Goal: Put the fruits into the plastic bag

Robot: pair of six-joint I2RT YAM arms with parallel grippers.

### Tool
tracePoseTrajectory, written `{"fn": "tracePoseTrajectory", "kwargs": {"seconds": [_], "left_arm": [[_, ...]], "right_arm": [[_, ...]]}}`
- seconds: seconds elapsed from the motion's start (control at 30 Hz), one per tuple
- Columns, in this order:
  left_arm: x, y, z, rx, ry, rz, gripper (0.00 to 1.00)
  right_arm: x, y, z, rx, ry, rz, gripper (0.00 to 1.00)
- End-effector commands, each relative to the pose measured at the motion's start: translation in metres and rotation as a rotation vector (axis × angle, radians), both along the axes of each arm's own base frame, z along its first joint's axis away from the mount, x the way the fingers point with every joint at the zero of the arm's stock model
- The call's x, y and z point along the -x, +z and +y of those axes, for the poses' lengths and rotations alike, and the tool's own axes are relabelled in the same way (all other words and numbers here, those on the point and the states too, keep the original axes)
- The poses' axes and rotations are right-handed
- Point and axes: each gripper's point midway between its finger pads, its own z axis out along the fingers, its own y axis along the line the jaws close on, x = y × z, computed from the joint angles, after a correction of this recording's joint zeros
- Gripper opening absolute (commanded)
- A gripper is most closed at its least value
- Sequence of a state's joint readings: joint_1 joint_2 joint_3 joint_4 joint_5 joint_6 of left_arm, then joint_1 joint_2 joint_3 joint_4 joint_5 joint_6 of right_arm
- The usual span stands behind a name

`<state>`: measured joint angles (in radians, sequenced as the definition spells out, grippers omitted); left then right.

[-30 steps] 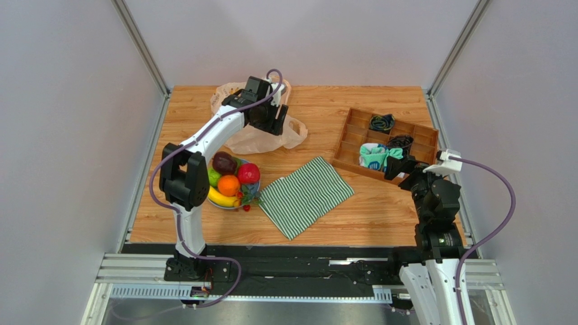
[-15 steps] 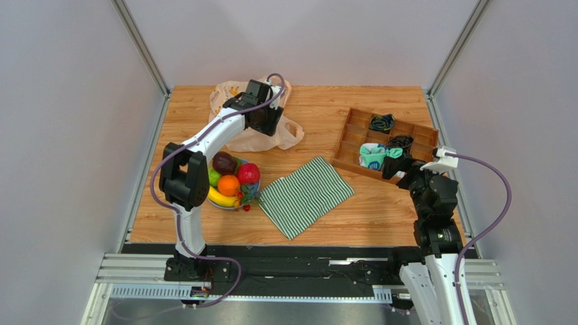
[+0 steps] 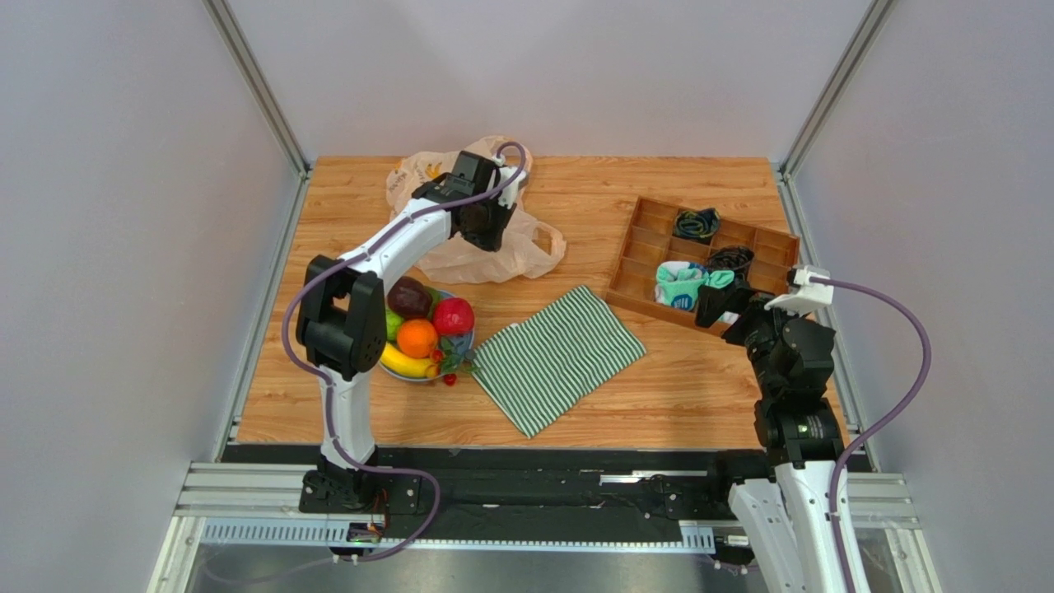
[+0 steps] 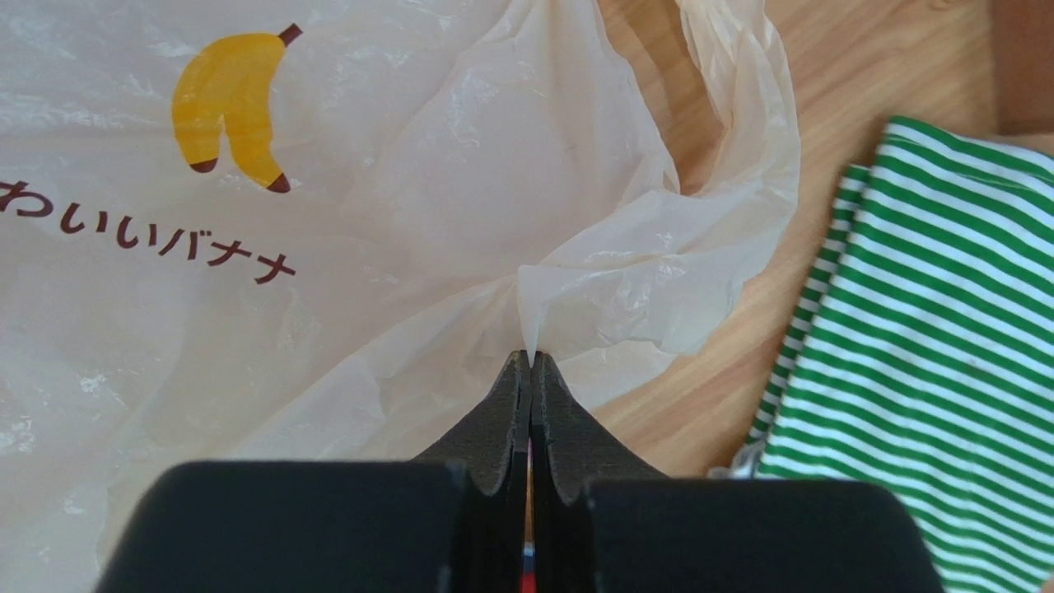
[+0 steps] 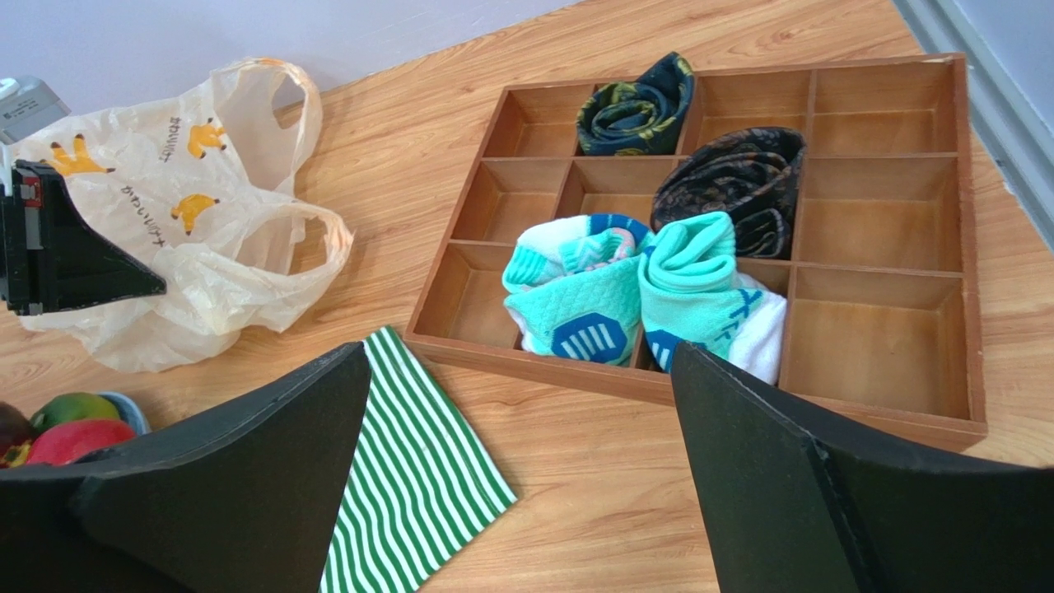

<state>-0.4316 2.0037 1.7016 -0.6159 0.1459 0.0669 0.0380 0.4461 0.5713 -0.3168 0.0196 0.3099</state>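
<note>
The fruits lie heaped on a small plate (image 3: 463, 350) left of centre: a dark purple-brown fruit (image 3: 408, 297), a red apple (image 3: 453, 316), an orange (image 3: 417, 337), a green apple (image 3: 391, 324), a banana (image 3: 402, 361) and red berries (image 3: 452, 367). The plastic bag (image 3: 535, 243), whitish with banana prints, lies crumpled behind them. My left gripper (image 3: 485, 230) is shut on a fold of the plastic bag (image 4: 619, 278) near one handle, its tips (image 4: 531, 360) pinching the film. My right gripper (image 5: 520, 476) stands open and empty over the table near the wooden tray.
A green-striped cloth (image 3: 557, 356) lies flat mid-table, between the plate and a wooden divider tray (image 3: 643, 210). The tray holds rolled socks (image 5: 637, 290) in several compartments. Grey walls enclose the table on three sides.
My left gripper has shut on the bag's film. The bag's handle loop has shifted slightly right. The right arm drew back a little early on, then stayed put.
</note>
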Motion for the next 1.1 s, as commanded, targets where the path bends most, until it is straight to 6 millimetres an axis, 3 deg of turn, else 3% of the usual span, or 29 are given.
{"fn": "tracePoseTrajectory", "kwargs": {"seconds": [0.0,0.07,0.1,0.13,0.27,0.4,0.57,0.7,0.83,1.0,1.07], "left_arm": [[0.026,0.086,-0.023,0.147,-0.241,-0.168,0.0],[0.04,0.102,-0.023,0.154,-0.337,-0.218,0.0],[0.051,0.126,-0.023,0.178,-0.378,-0.269,0.0],[0.058,0.136,-0.022,0.18,-0.397,-0.294,0.0],[0.085,0.17,-0.002,0.118,-0.459,-0.375,0.0],[0.115,0.213,0.014,0.115,-0.482,-0.503,0.0],[0.142,0.234,0.015,0.173,-0.531,-0.596,0.0],[0.147,0.239,0.015,0.188,-0.534,-0.607,0.0],[0.149,0.242,0.015,0.195,-0.531,-0.615,0.0],[0.149,0.241,0.015,0.197,-0.528,-0.618,0.0],[0.148,0.241,0.015,0.197,-0.526,-0.616,0.0]], "right_arm": [[-0.002,0.035,0.015,-0.014,0.085,-0.088,0.96],[-0.004,0.037,0.026,-0.026,0.144,-0.086,0.95],[-0.006,0.041,0.03,-0.031,0.165,-0.094,0.95],[-0.006,0.047,0.037,-0.036,0.208,-0.101,0.94],[-0.011,0.059,0.054,-0.062,0.306,-0.096,0.92],[-0.02,0.059,0.074,-0.104,0.411,-0.039,0.93],[-0.033,0.061,0.09,-0.206,0.479,-0.009,0.94],[-0.045,0.041,0.102,-0.269,0.505,0.058,0.94],[-0.056,-0.002,0.118,-0.245,0.53,0.194,0.92],[-0.044,-0.067,0.142,-0.199,0.558,0.411,0.88],[-0.035,-0.082,0.151,-0.194,0.573,0.451,0.86]]}}
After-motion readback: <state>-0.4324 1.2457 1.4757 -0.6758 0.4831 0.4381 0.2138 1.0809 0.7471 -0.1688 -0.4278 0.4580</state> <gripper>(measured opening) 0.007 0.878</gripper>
